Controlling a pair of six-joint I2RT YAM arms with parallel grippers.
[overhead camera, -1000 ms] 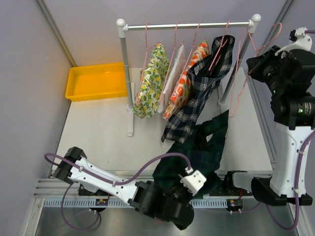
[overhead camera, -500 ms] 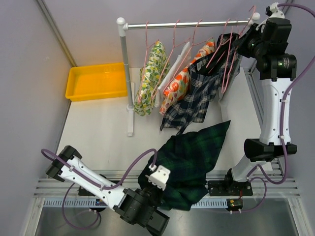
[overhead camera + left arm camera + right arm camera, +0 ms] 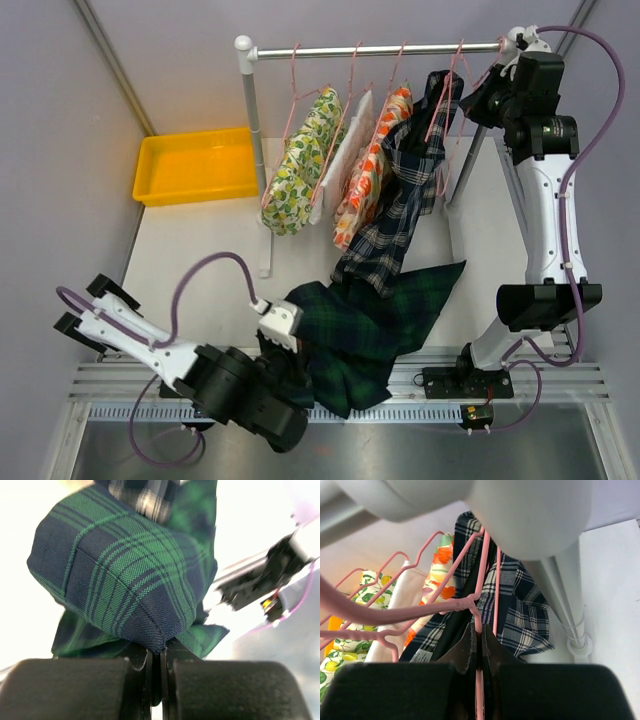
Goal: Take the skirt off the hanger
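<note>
Where the left tool (image 3: 161, 655) clamps, the skirt (image 3: 120, 575) balloons just beyond.

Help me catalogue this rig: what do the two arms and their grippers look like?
Left arm and right arm: white tubular links, bulky black cylindrical joints, a lilac cable looping along each. Left gripper and right gripper: flat matte-black fingers.

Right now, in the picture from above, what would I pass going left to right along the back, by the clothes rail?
yellow bin → white rack post → lemon-print cloth → white cloth → orange-flower cloth → blue checked shirt → right arm
</note>
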